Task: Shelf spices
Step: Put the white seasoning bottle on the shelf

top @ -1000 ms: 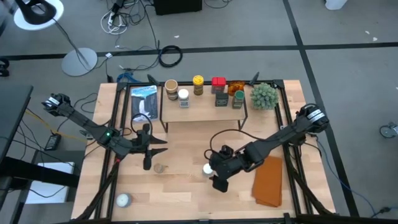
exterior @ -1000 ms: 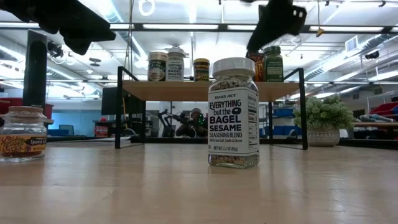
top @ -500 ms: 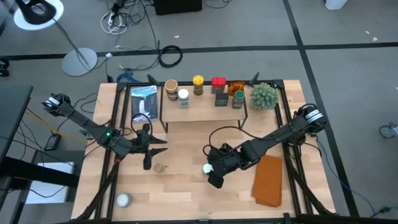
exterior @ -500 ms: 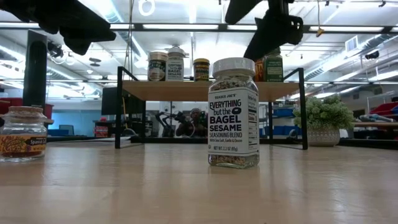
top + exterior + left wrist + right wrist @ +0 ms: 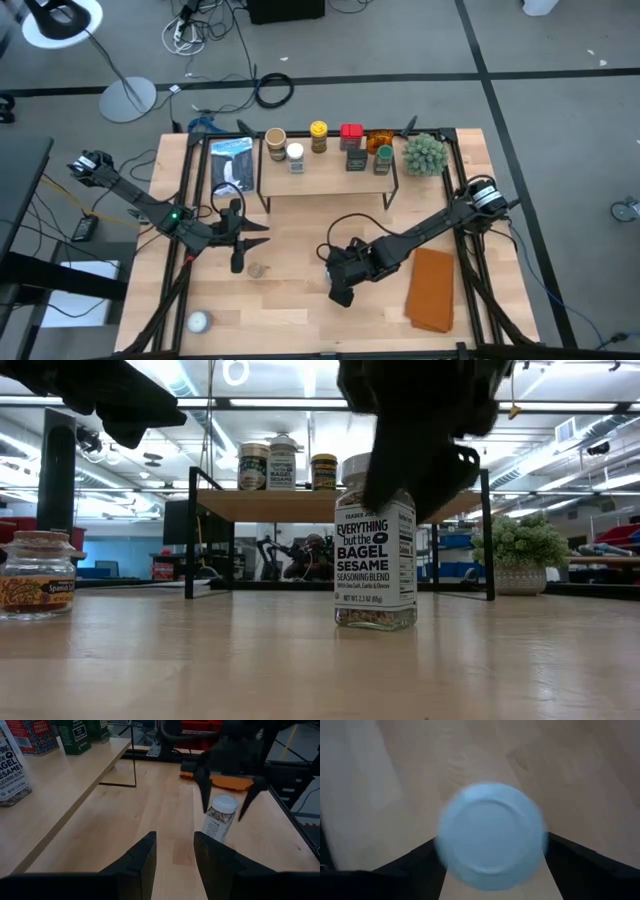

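A clear spice jar with a white lid [image 5: 218, 818] stands upright on the table in front of the shelf [image 5: 325, 172]. My right gripper [image 5: 225, 800] hangs open over it, slanting down, one finger on either side of the lid [image 5: 490, 835] and apart from it. In the high view the gripper [image 5: 339, 278] hides the jar. A small brown-lidded jar [image 5: 36, 574] stands on the table near my left gripper [image 5: 236, 252], which is open and has nothing between its fingers [image 5: 145, 862]. Several spices [image 5: 318, 137] stand on the shelf.
An orange-brown folded cloth [image 5: 433, 290] lies right of the right gripper. A green plant [image 5: 424, 153] stands at the shelf's right end and a blue-white package [image 5: 231, 165] lies at its left. A pale ball [image 5: 198, 321] rests near the front left corner.
My right gripper has come down and a little toward the table's left and near edge. It was above and behind the white-lidded jar; now its fingers stand around the lid. The jar has stayed in place.
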`<state>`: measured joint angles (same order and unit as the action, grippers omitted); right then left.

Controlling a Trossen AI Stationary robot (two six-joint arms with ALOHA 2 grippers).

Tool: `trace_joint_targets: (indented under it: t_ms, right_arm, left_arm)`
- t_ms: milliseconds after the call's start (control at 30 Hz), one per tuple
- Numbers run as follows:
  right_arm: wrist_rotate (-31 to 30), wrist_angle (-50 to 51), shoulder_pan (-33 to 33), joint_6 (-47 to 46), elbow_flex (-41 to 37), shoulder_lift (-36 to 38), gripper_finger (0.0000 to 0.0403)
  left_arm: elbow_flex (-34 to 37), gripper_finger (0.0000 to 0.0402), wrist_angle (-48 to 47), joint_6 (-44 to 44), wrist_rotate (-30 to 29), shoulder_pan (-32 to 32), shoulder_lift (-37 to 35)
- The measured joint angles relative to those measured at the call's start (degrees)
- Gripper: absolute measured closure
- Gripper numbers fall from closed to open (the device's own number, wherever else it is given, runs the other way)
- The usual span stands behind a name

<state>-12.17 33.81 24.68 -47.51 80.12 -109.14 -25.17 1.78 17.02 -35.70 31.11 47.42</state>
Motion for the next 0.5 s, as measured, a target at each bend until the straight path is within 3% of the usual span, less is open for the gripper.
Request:
trace_joint_targets:
  t_ms: [500]
  right_arm:
    - [1.45,0.16,-1.02,0.0,-0.07,-0.38,0.0096]
  left_arm:
    - [0.0,0.0266,0.18,0.19,1.85,0.02,1.73]
